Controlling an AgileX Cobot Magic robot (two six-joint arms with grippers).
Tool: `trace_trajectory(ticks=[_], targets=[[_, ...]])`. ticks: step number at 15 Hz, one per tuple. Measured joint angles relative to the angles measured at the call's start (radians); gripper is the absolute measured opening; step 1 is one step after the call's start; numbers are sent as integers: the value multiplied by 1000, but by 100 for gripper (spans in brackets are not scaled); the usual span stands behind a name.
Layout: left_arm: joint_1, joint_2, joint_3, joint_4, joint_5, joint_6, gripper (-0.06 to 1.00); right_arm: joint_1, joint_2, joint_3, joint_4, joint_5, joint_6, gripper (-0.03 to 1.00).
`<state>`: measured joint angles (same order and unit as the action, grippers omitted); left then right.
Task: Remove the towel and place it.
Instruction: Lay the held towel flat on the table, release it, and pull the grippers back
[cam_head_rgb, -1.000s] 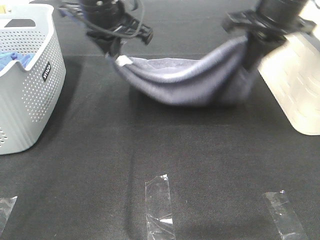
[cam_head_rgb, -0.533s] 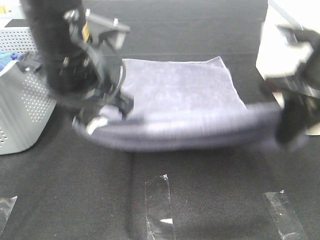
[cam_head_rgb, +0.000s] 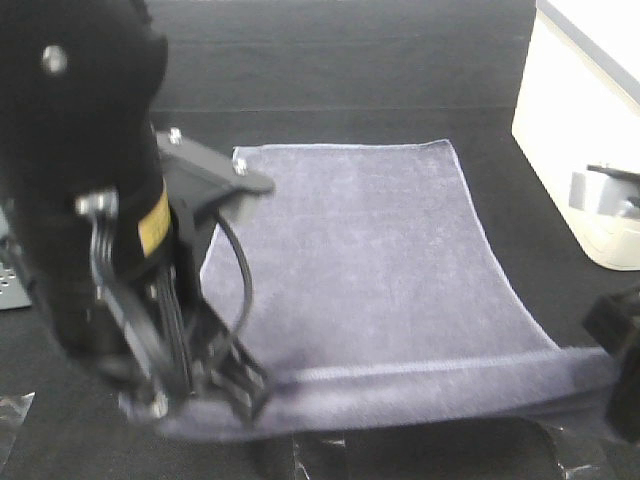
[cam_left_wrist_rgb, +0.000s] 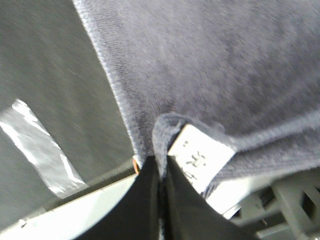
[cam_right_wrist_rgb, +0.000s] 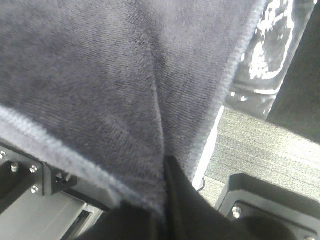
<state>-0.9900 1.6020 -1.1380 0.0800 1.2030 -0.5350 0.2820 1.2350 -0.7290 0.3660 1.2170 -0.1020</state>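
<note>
A sliver of the grey perforated basket (cam_head_rgb: 6, 285) shows outside the left arm. The left gripper (cam_left_wrist_rgb: 161, 192) has its smooth black jaws pressed together on one near corner of the towel (cam_head_rgb: 370, 260). The pinched cloth bunches into a small rounded fold right at the jaw tips, with a white rectangular label (cam_left_wrist_rgb: 200, 156) lying against that fold. A strip of shiny clear tape (cam_left_wrist_rgb: 42, 150) lies on the table (cam_head_rgb: 380, 60), off to one side of these jaws.

The table's cover is black and finely woven. The towel is a long grey-lavender rectangle of soft, short-looped terry with a thin stitched hem along its edges. From the jaws its near edge runs as a slightly raised, rolled band across to the right gripper (cam_right_wrist_rgb: 167, 200). Beyond both jaws the rest lies spread flat on the table.

The right jaws are also shut on the cloth, and a crease runs up from their tips. Outside them stands a smooth cream box (cam_head_rgb: 570, 120).
</note>
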Motion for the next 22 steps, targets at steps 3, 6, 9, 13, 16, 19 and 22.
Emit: trace_trajectory(ticks=[3, 6, 9, 13, 16, 19, 22], targets=[[-63, -1, 22, -29, 3, -56, 0, 0, -52, 66, 18, 0, 0, 0], [-96, -1, 22, -93, 3, -76, 0, 0, -96, 126, 24, 0, 0, 0], [-96, -1, 23, -141, 3, -76, 0, 0, -122, 152, 40, -1, 0, 0], [-96, -1, 96, -209, 3, -60, 0, 0, -153, 172, 45, 0, 0, 0], [-96, -1, 109, -208, 2, -99, 1, 0, -153, 172, 51, 0, 0, 4], [-96, -1, 112, -209, 6, -123, 51, 0, -153, 172, 51, 0, 0, 47], [-96, -1, 112, -210, 9, -104, 91, 0, -153, 172, 51, 0, 0, 75]])
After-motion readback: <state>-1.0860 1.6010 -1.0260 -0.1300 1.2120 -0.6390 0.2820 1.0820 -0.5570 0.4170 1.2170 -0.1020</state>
